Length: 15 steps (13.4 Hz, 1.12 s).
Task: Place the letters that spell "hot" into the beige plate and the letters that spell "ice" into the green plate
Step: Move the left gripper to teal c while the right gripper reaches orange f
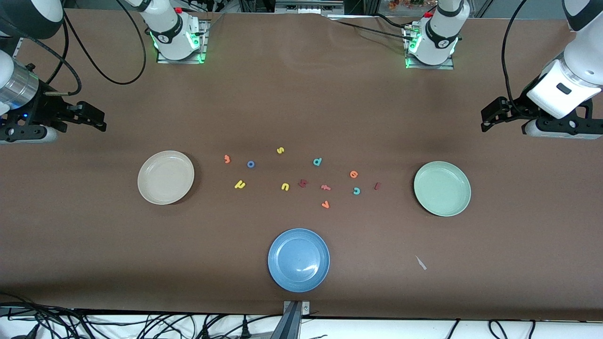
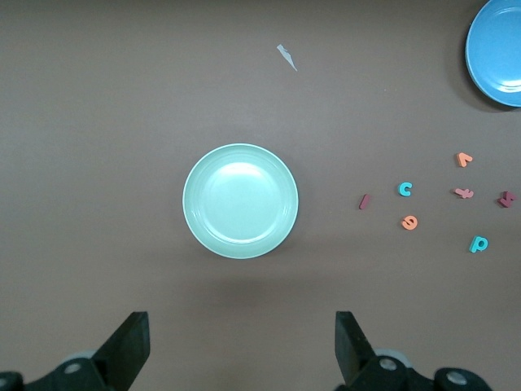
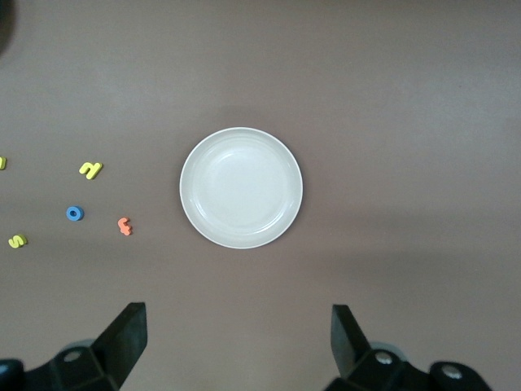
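The brown counter carries everything, and nothing has been sorted yet; both target plates are bare. The left tool hangs over the left arm's end of the counter and the right tool over the right arm's end, each with its fingers spread wide and holding nothing.

The green plate lies toward the left arm's end and the beige plate toward the right arm's end. The blue plate sits between them, nearer the front camera, and takes no letters.

The likely first step is a pick, and splitting the work by reach looks sensible. The dark red i, teal c and orange e cluster near the green plate, so they suit the left arm. The yellow h and blue o lie near the beige plate and suit the right arm. The pink t appears to be the crossbarred letter in the middle of the scatter.

The letters are thin and light, so the tool should probably come straight down, straddle one letter only and close gently. The main risk is decoys: the yellow arch, yellow s, teal d, orange v and a hooked orange letter beside the o should stay put
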Available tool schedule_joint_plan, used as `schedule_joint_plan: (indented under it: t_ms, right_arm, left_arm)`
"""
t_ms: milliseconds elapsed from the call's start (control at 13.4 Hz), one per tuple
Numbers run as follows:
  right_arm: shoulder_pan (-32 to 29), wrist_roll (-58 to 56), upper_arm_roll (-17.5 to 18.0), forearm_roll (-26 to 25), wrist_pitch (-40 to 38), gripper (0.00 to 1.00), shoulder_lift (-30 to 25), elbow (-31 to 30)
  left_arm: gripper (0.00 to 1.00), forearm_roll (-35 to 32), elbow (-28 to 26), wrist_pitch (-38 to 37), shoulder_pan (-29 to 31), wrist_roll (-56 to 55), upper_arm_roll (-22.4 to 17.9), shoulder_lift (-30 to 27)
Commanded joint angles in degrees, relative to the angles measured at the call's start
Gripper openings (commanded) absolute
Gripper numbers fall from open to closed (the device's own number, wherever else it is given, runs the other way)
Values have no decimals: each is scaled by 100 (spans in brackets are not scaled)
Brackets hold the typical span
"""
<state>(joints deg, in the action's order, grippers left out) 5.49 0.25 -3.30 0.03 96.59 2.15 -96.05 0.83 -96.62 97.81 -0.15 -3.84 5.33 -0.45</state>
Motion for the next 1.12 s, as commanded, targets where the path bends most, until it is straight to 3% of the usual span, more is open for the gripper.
schedule_joint_plan:
  t_ms: [0, 523, 1045]
  right_arm:
    - [-4, 36, 4, -73, -61, 100, -22, 17]
    - [-4, 36, 13, -73, -61, 100, -13, 17]
    - [22, 54, 13, -38, -61, 100, 13, 8]
  left_arm:
    - [100, 14, 3, 45, 15, -29, 4, -25]
    - [100, 14, 3, 19, -47, -47, 12, 80]
    - [100, 75, 126, -87, -117, -29, 21, 695]
